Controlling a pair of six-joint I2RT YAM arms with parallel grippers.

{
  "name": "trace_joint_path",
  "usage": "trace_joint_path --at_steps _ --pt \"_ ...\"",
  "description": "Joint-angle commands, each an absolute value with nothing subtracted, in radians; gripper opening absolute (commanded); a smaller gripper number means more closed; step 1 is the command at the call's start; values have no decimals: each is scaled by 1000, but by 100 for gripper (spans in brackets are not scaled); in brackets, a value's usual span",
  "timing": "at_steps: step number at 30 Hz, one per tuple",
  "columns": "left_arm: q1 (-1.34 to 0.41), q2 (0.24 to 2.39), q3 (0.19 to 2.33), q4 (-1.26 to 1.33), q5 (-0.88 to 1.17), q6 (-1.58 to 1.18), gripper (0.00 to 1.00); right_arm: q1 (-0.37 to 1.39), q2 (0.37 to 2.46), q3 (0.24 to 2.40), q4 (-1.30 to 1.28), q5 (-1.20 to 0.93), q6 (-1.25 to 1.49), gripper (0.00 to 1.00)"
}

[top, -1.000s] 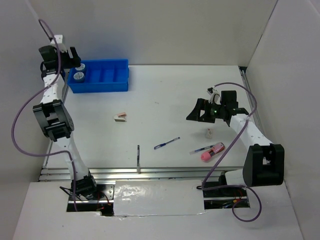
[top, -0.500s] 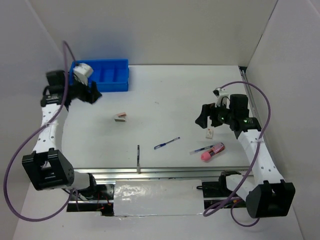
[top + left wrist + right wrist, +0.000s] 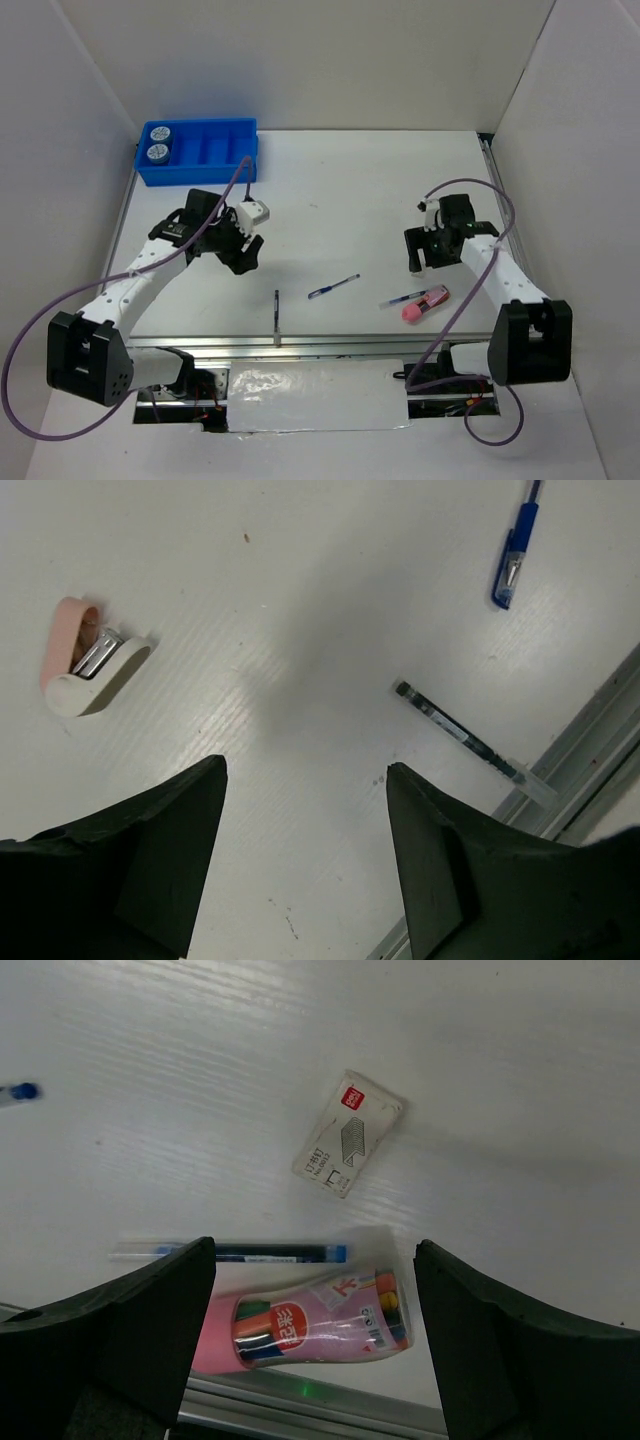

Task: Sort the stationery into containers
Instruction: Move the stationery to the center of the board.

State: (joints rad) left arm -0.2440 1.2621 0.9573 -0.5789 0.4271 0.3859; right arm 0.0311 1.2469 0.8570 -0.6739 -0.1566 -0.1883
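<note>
The white-pink stapler (image 3: 92, 670) is seen on the desk (image 3: 300, 580) at 10 o'clock from the released, empty left claw (image 3: 305, 770), long axis 2-to-8; the released right claw (image 3: 315, 1250) is hung over the white staple box.

light bright, even | soft grey shadow on table (image 3: 300, 680) | right wrist view slightly smeared; pen (image 3: 230, 1252) blurred

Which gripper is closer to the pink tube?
Right. The right gripper hangs just beyond the pink tube; the left gripper is far off to the tube's left.
</note>
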Motion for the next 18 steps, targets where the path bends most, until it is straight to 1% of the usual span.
trace_joint_path --at_steps 1,2,6,8,9,14,15,17,18 --pt "-267 1241 979 -514 298 293 78 58 1317 903 -677 -86 -152 87" --pt "-268 1226 976 -502 244 275 79 64 1342 904 -658 -66 -147 88" --pt "-253 1175 928 -431 158 209 82 81 1457 902 -621 -35 -124 88" --pt "-239 1143 911 -410 149 186 84 86 1506 911 -600 -37 -117 85" --pt "-235 1135 896 -388 144 180 84 90 1526 917 -597 -35 -112 82" --pt "-209 1115 868 -376 156 164 84 103 1640 966 -581 -32 -103 70" --pt "-206 1114 865 -377 158 167 84 106 1652 974 -580 -32 -104 67" --pt "-192 1108 861 -373 156 169 84 106 1678 995 -575 -38 -103 64" --pt "-187 1106 858 -368 158 170 84 107 1686 1003 -575 -38 -101 60"
